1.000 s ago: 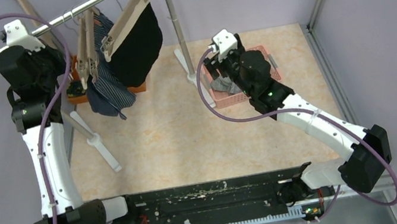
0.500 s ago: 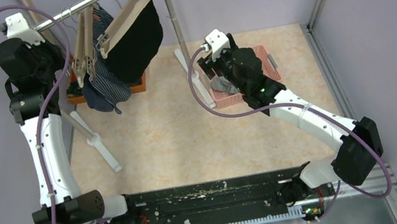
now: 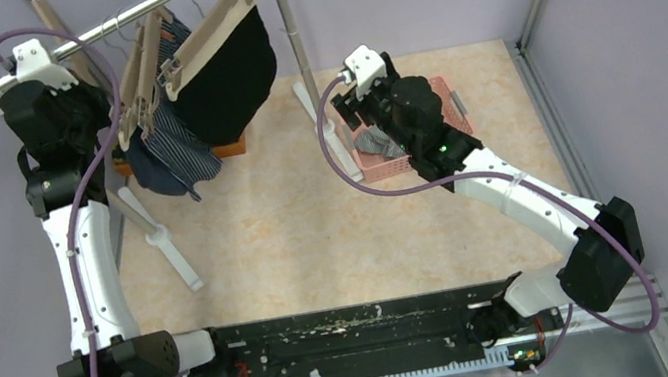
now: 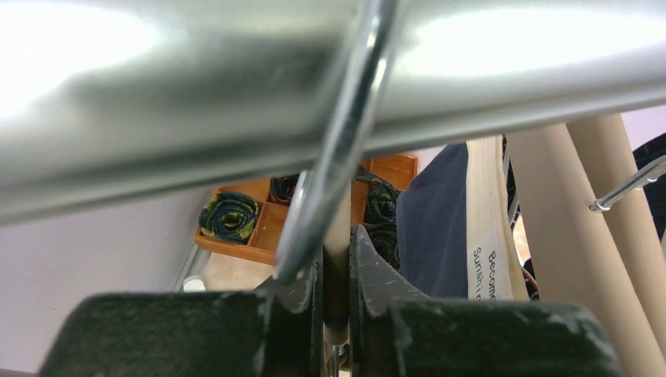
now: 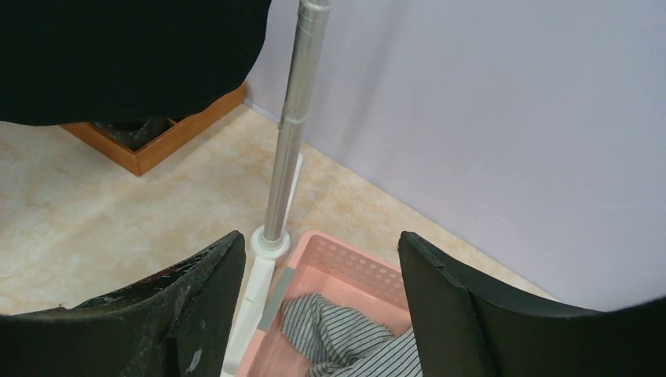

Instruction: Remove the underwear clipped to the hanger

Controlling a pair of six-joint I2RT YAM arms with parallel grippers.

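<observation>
The left pincer (image 4: 336,259) is all but closed, nipping the beige neck of a hanger (image 4: 338,208) just under the steel rail (image 4: 196,86). Navy underwear (image 4: 432,220) with a beige waistband hangs just beside it, above an orange tray (image 4: 259,239) of rolled socks (image 4: 229,216).

The right pincer (image 5: 322,267) gapes wide and holds nothing, above a pink basket (image 5: 353,263) containing grey striped cloth (image 5: 338,334). Black underwear (image 5: 118,47) hangs at upper left.

From above, both garments hang clipped under the rail, over the counter's (image 3: 317,232) far left.

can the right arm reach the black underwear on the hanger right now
Probably, but not straight: the right gripper is open and empty, yet the rack post stands between it and the black underwear, so it must go round.
</observation>
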